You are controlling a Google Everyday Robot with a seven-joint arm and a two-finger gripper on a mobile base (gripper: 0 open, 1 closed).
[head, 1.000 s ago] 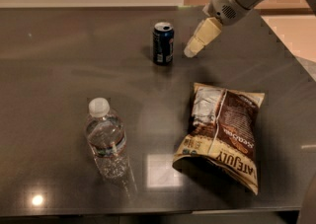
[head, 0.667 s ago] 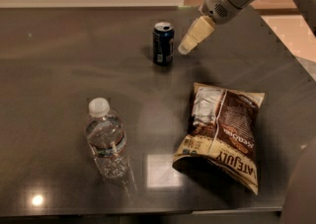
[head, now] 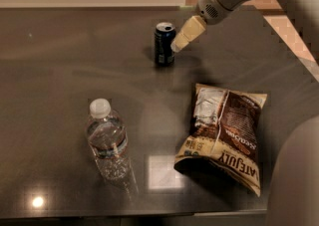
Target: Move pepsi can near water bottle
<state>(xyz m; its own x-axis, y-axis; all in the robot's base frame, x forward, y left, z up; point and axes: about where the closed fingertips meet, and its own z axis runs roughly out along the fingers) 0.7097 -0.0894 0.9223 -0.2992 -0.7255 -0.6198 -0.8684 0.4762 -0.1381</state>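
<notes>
The pepsi can [head: 164, 44], dark navy with a silver top, stands upright on the dark table at the back centre. The water bottle [head: 106, 144], clear with a white cap, stands upright at the front left, well apart from the can. My gripper [head: 178, 45] reaches down from the upper right; its cream fingers [head: 188, 32] end right beside the can's right side, at about its upper half.
A brown-and-cream snack bag [head: 227, 133] lies flat at the front right. The dark table [head: 60, 70] ends near the bottom of the view and at the right, where a light floor shows. Part of the robot's body [head: 296, 180] fills the bottom right corner.
The gripper has moved left and slightly down, from a little right of the can to right beside it. The can, bottle and bag have not moved.
</notes>
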